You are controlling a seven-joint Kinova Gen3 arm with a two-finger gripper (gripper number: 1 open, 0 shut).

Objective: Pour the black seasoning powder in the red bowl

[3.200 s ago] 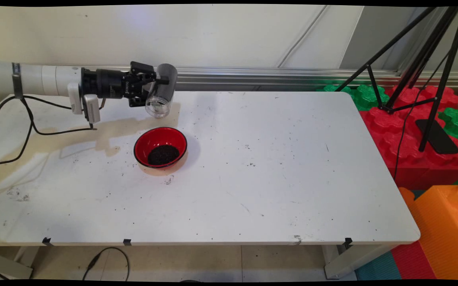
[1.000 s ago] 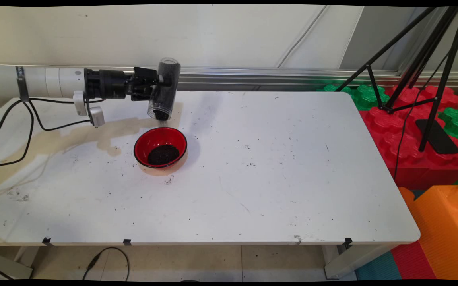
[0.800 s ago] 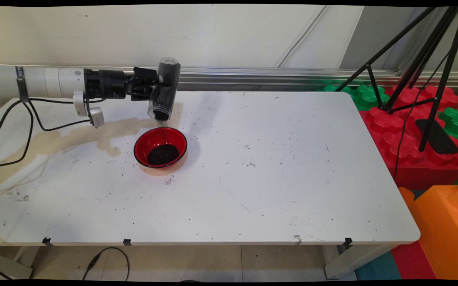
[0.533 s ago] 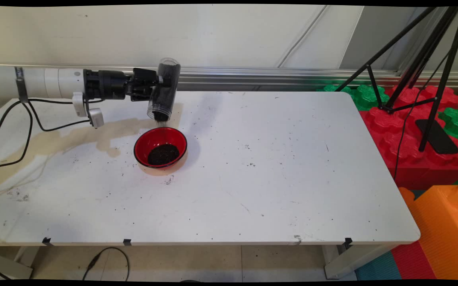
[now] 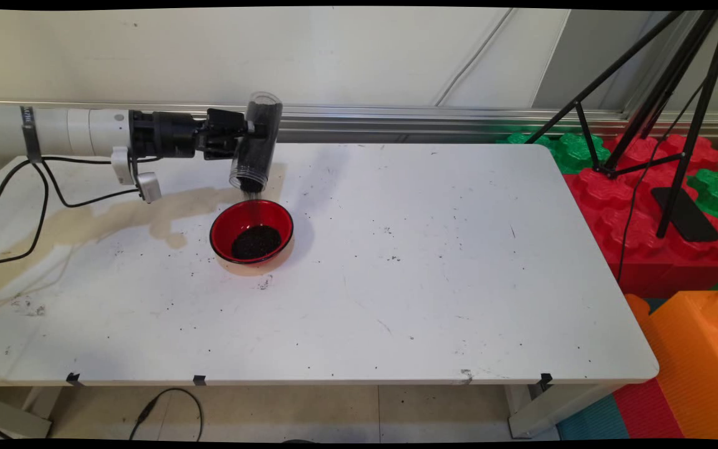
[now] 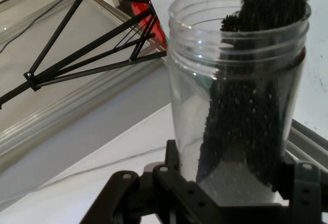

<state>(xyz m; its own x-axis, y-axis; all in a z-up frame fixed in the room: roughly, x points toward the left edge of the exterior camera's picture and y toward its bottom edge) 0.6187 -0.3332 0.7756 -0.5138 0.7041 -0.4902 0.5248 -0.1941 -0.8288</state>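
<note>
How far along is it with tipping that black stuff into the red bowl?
Partway. The red bowl already holds a dark heap. The hand grips the clear jar tilted mouth-down above it, with black grains sliding toward its mouth. Plenty remains inside the jar.

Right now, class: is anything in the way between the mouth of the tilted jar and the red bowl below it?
Nothing visible. The jar, held in the tool, tips mouth-down above the bowl; only falling dark grains cross the open gap.
</note>
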